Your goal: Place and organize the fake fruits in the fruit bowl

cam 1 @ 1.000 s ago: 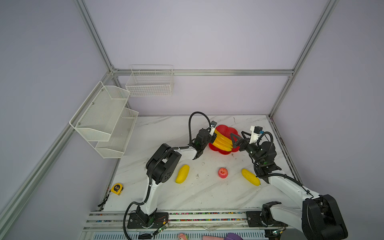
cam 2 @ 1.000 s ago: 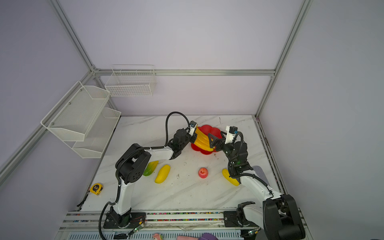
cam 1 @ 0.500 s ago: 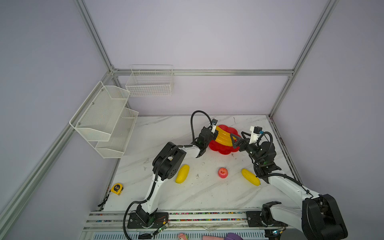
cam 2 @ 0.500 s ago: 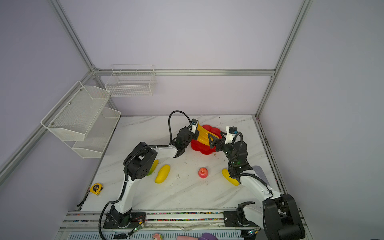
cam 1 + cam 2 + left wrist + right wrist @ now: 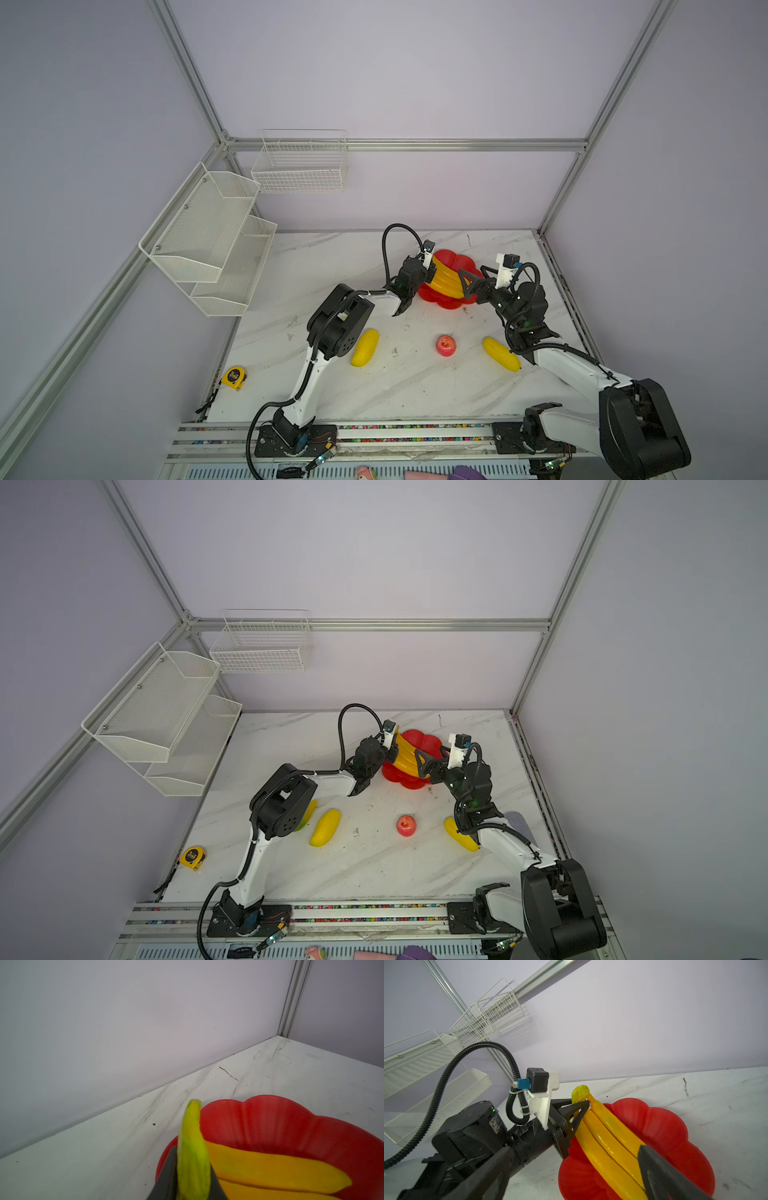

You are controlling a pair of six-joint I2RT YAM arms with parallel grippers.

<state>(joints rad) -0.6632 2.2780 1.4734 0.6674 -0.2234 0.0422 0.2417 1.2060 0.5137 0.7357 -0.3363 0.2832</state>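
Two grippers, one bunch: bananas point(image 5: 448, 281) lie across the bowl point(image 5: 454, 257), stem end pinched in the left gripper point(image 5: 430, 272), tips at the right gripper point(image 5: 464, 283), its fingers spread wide.

- Tape measure point(image 5: 234, 377): dark round label w/ print, too small to read.
- Left arm motor point(image 5: 471, 1132): sticker + raised lettering, illegible.

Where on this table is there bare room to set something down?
Bare: between the left yellow mango and red apple; the back-left corner beside the mesh shelves. Crowded: the fruit bowl, with banana bunch, left arm, right arm.
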